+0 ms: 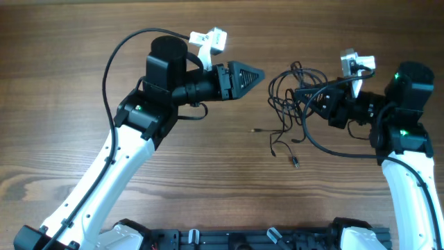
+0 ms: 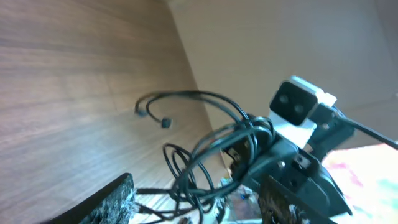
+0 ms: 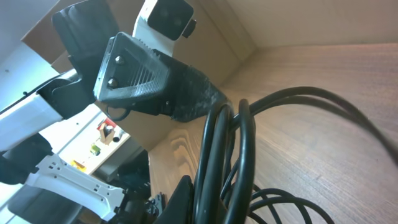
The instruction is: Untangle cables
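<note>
A wooden table (image 1: 69,42) filled the overhead view. The white and black left arm (image 1: 118,160) reached in from the near left corner. The right arm (image 1: 409,167) rose from the near right corner. A thick black cable (image 1: 111,69) arched over the left arm on its left side, and it was part of the robot, not the tangle.

The left gripper (image 1: 258,72) pointed right, its fingers partly open with nothing seen between them. Its tip sat just left of the tangle. From overhead it looked apart from the cords, while in the right wrist view it lay behind their loops, so contact could not be judged.

The right gripper (image 1: 303,92) pointed left and was clamped on the cables (image 1: 281,94), which lay right of the table's centre, between the two grippers. They formed a bunch of thin black loops spreading around the right gripper's tip and trailing toward the near edge.

One loose strand ended in a small plug (image 1: 295,163) hanging above the wood near the tangle. Another thin metallic end (image 1: 254,130) hung to its left.
</note>
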Robot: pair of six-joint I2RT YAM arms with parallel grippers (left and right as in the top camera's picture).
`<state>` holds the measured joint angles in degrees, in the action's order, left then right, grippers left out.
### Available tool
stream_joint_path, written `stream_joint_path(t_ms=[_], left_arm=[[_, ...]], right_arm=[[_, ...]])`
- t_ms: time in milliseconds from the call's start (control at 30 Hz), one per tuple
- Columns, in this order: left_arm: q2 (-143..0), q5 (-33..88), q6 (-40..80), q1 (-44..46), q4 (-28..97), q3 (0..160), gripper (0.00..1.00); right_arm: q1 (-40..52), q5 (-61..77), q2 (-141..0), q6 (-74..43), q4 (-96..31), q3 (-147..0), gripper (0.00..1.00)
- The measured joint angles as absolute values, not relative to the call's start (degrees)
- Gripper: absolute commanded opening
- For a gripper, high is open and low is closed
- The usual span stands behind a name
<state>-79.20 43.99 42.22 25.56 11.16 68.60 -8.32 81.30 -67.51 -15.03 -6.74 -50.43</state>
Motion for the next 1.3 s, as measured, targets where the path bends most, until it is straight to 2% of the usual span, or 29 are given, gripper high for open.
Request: stream_joint_path(t_ms=[133, 300, 333, 433, 700, 800, 833, 900, 1133, 1300], left_arm=[[-79.2, 45.6, 40.6, 26.0, 11.2, 68.6, 0.63], [-79.2, 46.6, 35.2, 30.4, 6.3, 68.6, 0.65], [-79.2, 46.7, 34.6, 31.2, 4.7, 68.6, 0.65], [-79.2, 46.9, 33.6, 32.7, 3.2, 68.6, 0.55], [-79.2, 46.8, 33.1, 34.8, 2.9, 68.6, 0.59], [-79.2, 46.7, 33.1, 34.9, 2.9, 68.6, 0.70], [-79.2, 46.3, 33.0, 34.9, 3.0, 68.6, 0.83], [-79.2, 45.3, 32.5, 34.9, 3.4, 68.6, 0.88], [-79.2, 43.1, 32.4, 31.3, 3.7, 68.6, 0.89], [-79.2, 42.5, 32.1, 34.5, 3.8, 68.6, 0.86]], right_arm=[[-8.3, 83.6, -67.5, -19.4, -0.9, -50.3, 0.05], [-8.3, 88.0, -67.5, -31.1, 10.4, -50.2, 0.05], [-8.3, 88.6, -67.5, -32.5, 11.2, -50.2, 0.05], [-8.3, 89.3, -67.5, -35.2, 11.3, -50.2, 0.05], [-8.3, 89.4, -67.5, -37.8, 11.5, -50.2, 0.05], [-8.3, 89.4, -67.5, -38.4, 12.1, -50.2, 0.04], [-8.3, 89.4, -67.5, -38.6, 12.4, -50.2, 0.05], [-8.3, 89.4, -67.5, -38.8, 13.0, -50.2, 0.05], [-8.3, 89.4, -67.5, -38.8, 13.9, -50.2, 0.04], [-8.3, 89.4, -67.5, -38.8, 14.0, -50.2, 0.05]])
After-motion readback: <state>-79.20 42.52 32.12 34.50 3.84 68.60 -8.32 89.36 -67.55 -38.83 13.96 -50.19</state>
